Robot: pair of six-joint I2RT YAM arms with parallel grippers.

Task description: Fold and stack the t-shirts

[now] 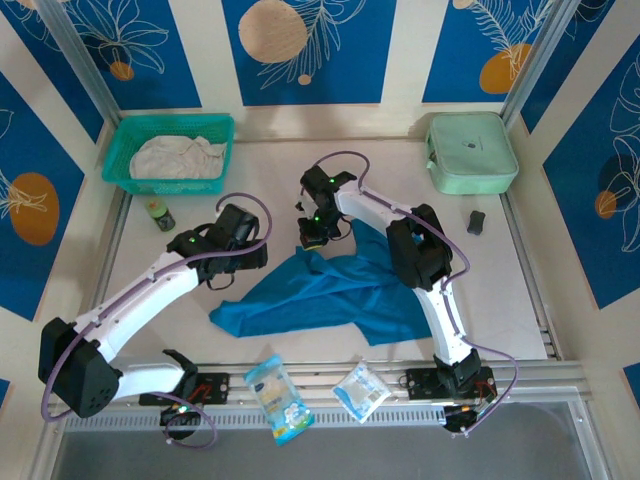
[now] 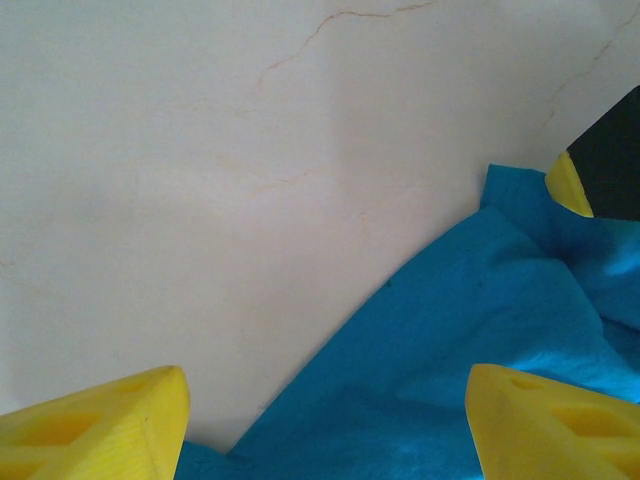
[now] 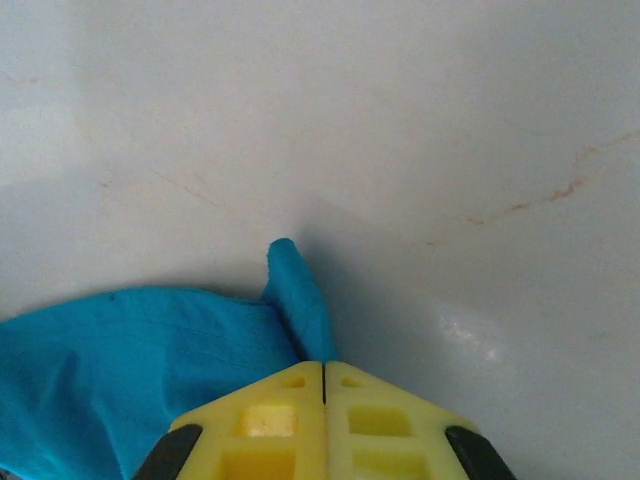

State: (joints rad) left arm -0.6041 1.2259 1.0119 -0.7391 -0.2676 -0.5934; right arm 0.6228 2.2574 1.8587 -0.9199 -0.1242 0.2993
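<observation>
A teal-blue t-shirt (image 1: 320,295) lies crumpled in the middle of the table. My right gripper (image 1: 313,238) is at its far corner, shut on a fold of the teal-blue t-shirt (image 3: 130,350); the cloth pokes out past the closed tips of the right gripper (image 3: 324,365). My left gripper (image 1: 250,256) hovers over the shirt's left edge. In the left wrist view the left gripper (image 2: 325,385) stands open, with the teal-blue t-shirt (image 2: 450,350) and bare table between its fingers. An off-white t-shirt (image 1: 178,157) lies bunched in the basket at the back left.
The teal mesh basket (image 1: 170,122) stands at the back left, a mint-green zip case (image 1: 470,152) at the back right. A small bottle (image 1: 160,214) stands near the basket and a small black object (image 1: 476,221) near the case. Two snack packets (image 1: 278,397) lie at the front edge.
</observation>
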